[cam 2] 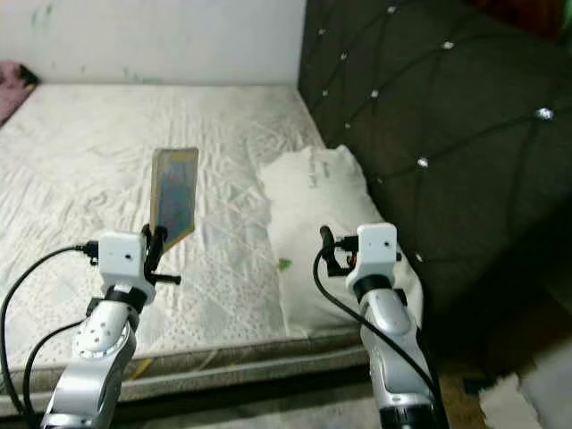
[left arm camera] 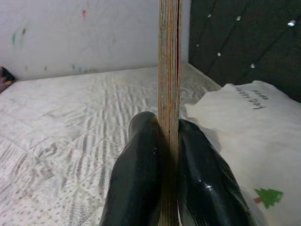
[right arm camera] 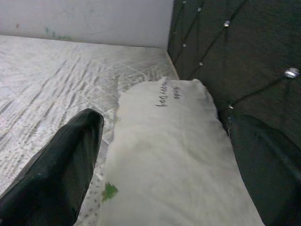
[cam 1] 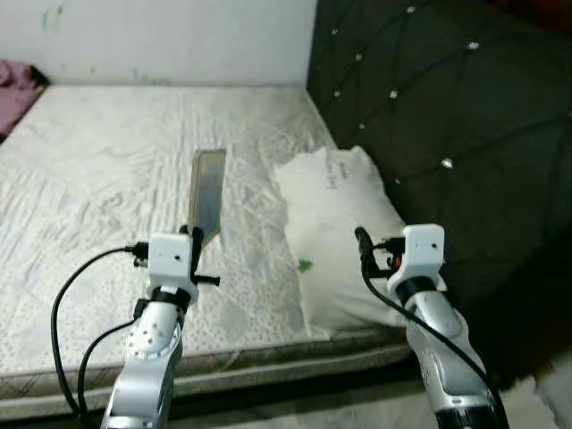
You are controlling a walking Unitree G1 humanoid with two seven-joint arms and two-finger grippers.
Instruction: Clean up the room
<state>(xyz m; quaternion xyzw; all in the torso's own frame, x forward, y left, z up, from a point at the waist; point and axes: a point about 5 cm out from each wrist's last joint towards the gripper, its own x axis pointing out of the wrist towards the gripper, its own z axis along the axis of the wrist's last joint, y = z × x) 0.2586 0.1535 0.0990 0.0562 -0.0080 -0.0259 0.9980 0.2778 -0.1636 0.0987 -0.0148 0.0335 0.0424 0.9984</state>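
Our left gripper (left arm camera: 169,155) squeezes a thin book (cam 1: 206,197) standing up over the mattress (cam 1: 107,179). Our right gripper (right arm camera: 164,155) stands wide apart above the white pillow (right arm camera: 174,160).

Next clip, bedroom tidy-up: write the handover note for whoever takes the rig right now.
Left gripper: shut on a thin book, held upright, edge-on, above the mattress.
Right gripper: open, holding nothing, poised over the white pillow.
The pillow lies on the mattress against the dark tufted headboard. A pink cloth sits at the mattress's far left corner.
Done: book lifted.
Left: put the book away, and probably deal with the pillow and cloth.
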